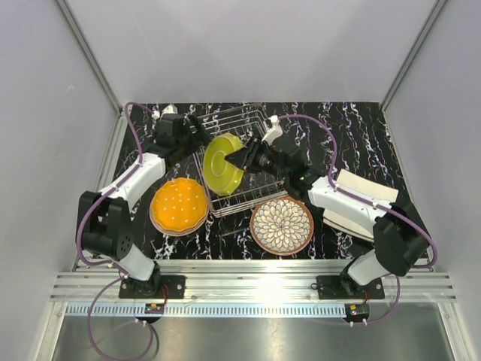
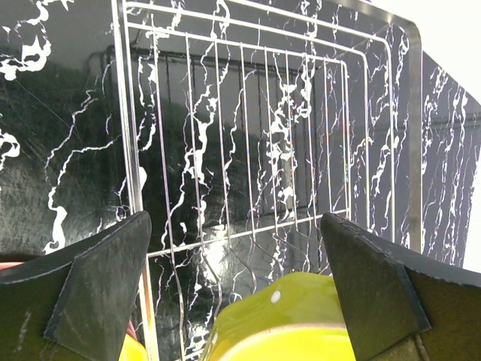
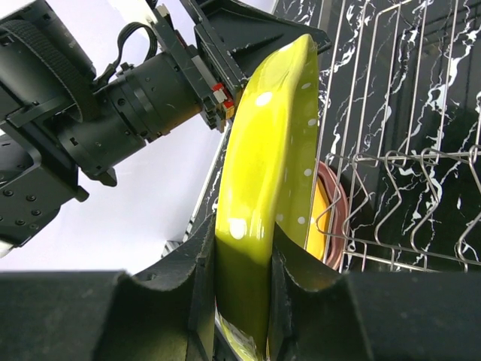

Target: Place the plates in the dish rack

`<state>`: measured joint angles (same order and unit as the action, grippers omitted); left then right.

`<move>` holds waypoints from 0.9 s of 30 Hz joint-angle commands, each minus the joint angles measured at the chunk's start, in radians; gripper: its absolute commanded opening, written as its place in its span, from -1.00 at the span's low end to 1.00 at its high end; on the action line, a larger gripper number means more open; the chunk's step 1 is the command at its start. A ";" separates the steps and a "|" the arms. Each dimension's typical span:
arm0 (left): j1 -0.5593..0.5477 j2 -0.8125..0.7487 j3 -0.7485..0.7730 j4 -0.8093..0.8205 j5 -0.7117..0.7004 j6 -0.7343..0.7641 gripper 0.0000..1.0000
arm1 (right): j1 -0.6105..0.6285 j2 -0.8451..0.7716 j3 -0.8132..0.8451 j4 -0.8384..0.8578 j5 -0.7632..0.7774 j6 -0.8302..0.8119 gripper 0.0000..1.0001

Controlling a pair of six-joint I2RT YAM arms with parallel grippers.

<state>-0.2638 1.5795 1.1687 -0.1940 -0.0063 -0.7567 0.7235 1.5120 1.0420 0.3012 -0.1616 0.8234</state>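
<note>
Right pincer [image 3: 242,252] I have clenched on the rim of the lime-green white-dotted plate [image 3: 263,150], upright on edge; the silver wire dish rack [image 3: 398,188] lies beneath and beyond. My left pincer [image 2: 237,278] gapes released, beside the plate's far rim.

top: overhead from near edge, looks down on bench [image 1: 353,128] | left wrist: close, faces rack [image 2: 122,113] | right wrist: tight on green plate [image 3: 259,188] | shared: rack, green plate

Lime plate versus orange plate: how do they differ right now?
Pose: the lime plate stands on edge at the rack; the orange plate lies flat beside it. Grip: the right gripper pinches the lime plate's rim; nothing holds the orange plate. Both carry white dots.
</note>
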 commanded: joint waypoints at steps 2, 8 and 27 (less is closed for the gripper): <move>0.008 0.010 0.052 0.001 0.011 0.005 0.98 | 0.004 -0.043 0.101 0.190 -0.036 0.023 -1.00; 0.009 0.023 0.060 0.005 0.015 0.005 0.98 | 0.004 -0.003 0.102 0.213 -0.046 0.039 -1.00; 0.017 0.034 0.048 0.019 0.029 0.010 0.98 | 0.027 0.067 0.085 0.210 -0.018 0.008 -1.00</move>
<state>-0.2535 1.6077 1.1854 -0.1963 0.0048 -0.7567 0.7280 1.6062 1.0615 0.3393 -0.1776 0.8371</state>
